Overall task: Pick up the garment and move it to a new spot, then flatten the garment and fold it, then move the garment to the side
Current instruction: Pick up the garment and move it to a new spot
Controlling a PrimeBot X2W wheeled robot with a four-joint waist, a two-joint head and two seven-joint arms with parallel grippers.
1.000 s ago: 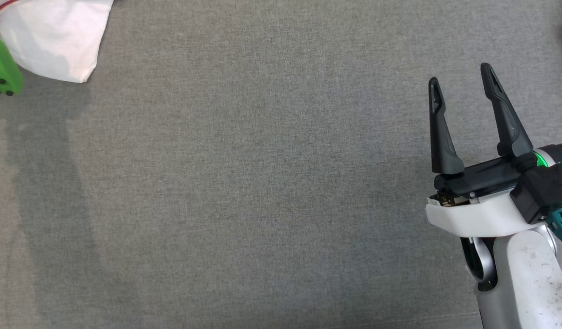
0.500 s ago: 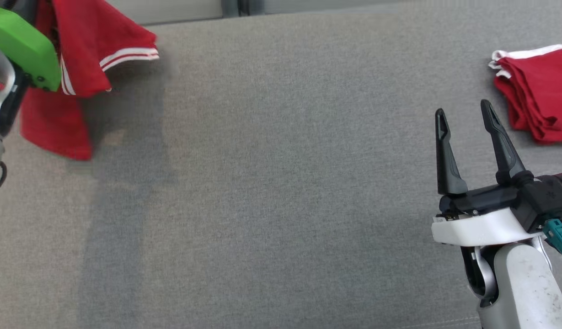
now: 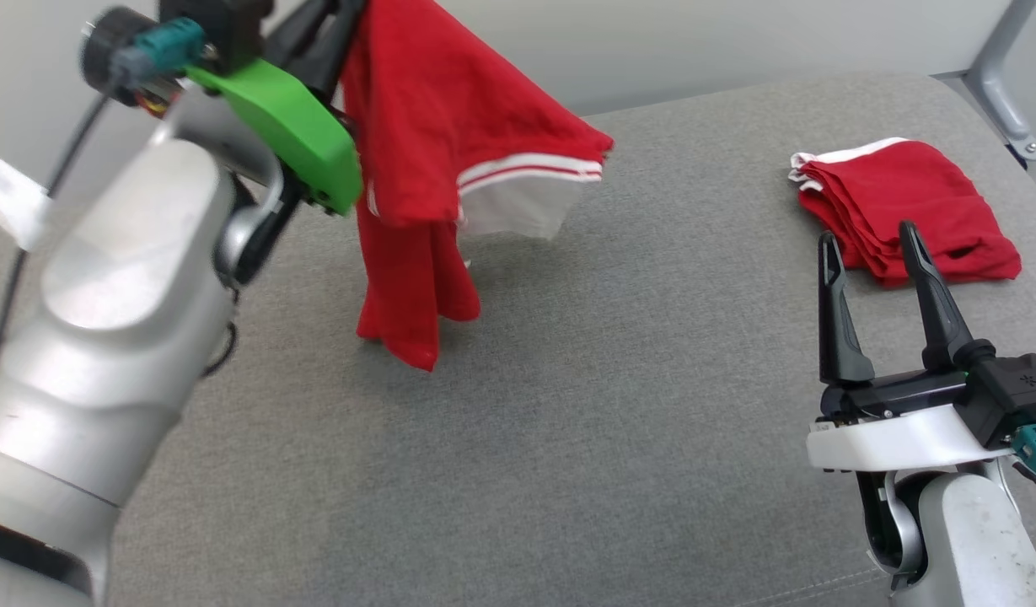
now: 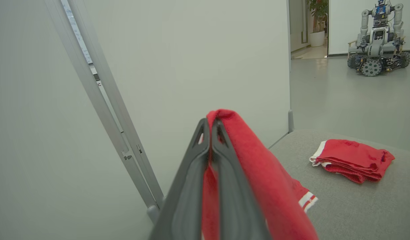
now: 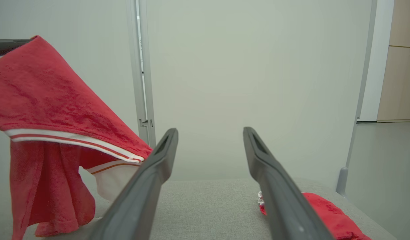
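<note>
A red garment [image 3: 450, 135] with white-striped trim hangs from my left gripper [image 3: 332, 25], which is shut on its top edge above the back left of the grey padded table [image 3: 568, 405]. Its lower end just reaches the table. In the left wrist view the fingers [image 4: 191, 173] are pressed together on the red cloth [image 4: 251, 160]. My right gripper [image 3: 866, 236] stands open and empty at the front right, fingers pointing away from me. The right wrist view shows the hanging garment [image 5: 51, 100] to the left of that gripper [image 5: 210, 130].
A second red garment [image 3: 914, 202] lies folded at the table's back right, just beyond my right fingertips, and also shows as a folded pile [image 4: 351, 160]. A pale partition wall and a metal post [image 3: 998, 93] stand behind the table. Another robot [image 4: 378, 36] is parked far off.
The head camera has tilted up, so the whole picture has shifted. My left arm has carried the hanging red garment in toward the table's middle. The right gripper stays open.
</note>
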